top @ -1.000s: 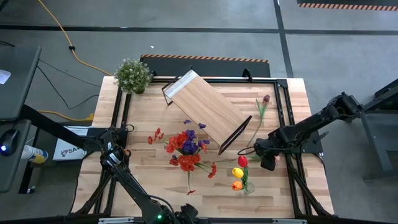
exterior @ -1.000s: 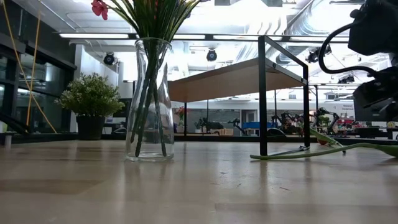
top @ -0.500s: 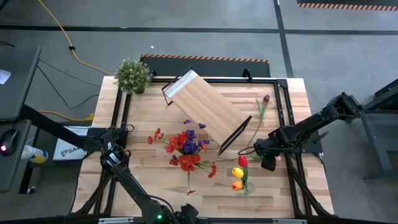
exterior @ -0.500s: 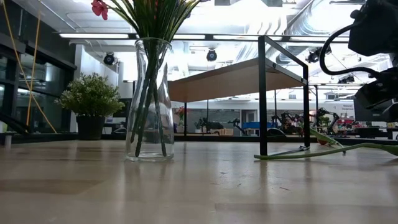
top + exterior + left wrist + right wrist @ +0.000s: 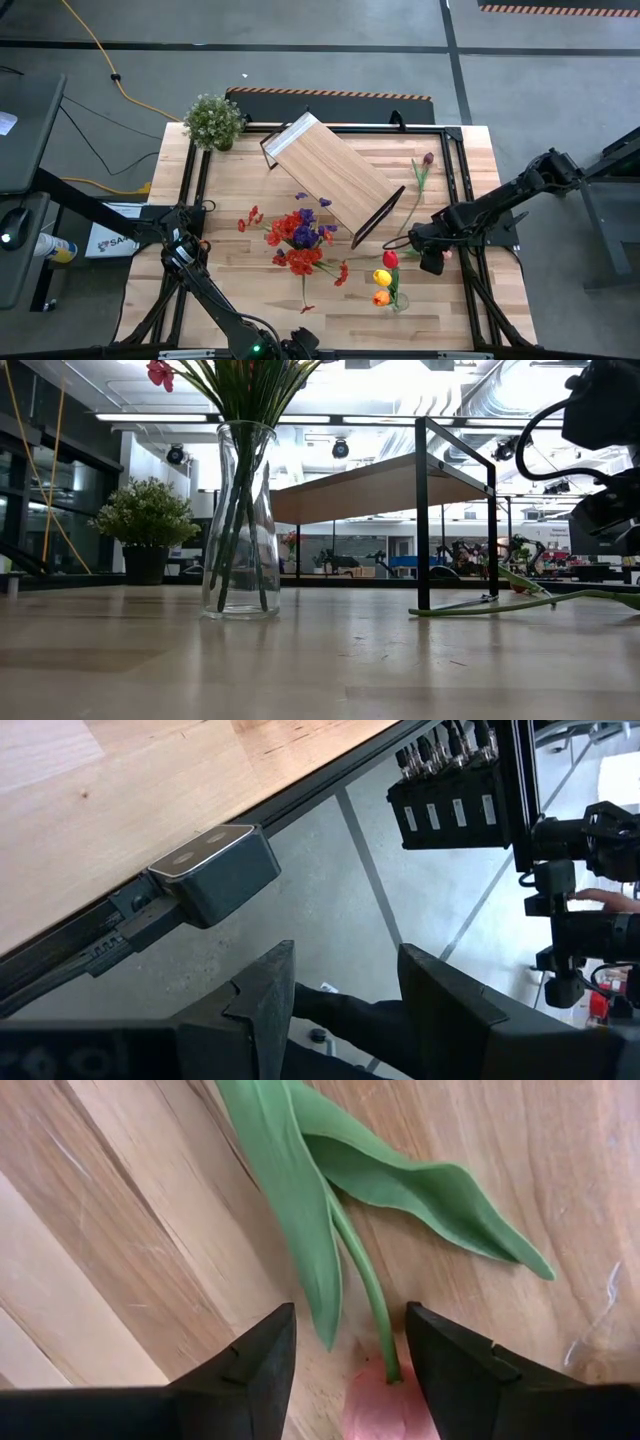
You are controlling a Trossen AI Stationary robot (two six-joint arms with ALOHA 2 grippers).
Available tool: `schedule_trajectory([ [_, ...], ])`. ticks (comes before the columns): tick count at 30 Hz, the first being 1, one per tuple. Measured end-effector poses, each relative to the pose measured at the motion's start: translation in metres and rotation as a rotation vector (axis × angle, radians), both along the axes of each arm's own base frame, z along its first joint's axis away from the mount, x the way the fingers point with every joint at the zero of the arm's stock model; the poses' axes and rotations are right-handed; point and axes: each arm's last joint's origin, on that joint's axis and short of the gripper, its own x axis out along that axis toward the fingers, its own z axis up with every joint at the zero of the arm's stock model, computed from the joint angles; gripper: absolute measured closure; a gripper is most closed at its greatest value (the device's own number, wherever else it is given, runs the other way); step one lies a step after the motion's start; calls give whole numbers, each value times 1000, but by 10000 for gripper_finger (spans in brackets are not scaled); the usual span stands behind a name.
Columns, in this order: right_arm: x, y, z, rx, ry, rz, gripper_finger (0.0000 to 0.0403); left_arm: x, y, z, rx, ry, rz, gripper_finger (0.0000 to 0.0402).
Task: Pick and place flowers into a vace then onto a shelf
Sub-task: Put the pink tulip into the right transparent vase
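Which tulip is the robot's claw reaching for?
The pink tulip, lying flat between the right gripper's open fingers. The red, yellow and orange tulips stand in a vase.

A grey concrete floor point(image 5: 330, 60) fills the upper part of the high view, crossed by dark seams, with a yellow cable point(image 5: 100, 55) snaking at upper left. A black-and-orange striped strip point(image 5: 560, 8) lies at top right. In the low view, bright ceiling lights point(image 5: 400, 380) and ductwork run overhead.
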Motion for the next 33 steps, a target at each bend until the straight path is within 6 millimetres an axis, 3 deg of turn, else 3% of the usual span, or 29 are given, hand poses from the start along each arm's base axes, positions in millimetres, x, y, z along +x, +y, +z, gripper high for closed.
schedule_trajectory([
  [18, 0, -1, 0, -27, 10, -68, 233, 0, 0, 0, 1, 0, 0, 190],
  [33, 1, 0, 0, 1, -1, -25, 218, 0, 0, 0, 4, -1, -4, 190],
])
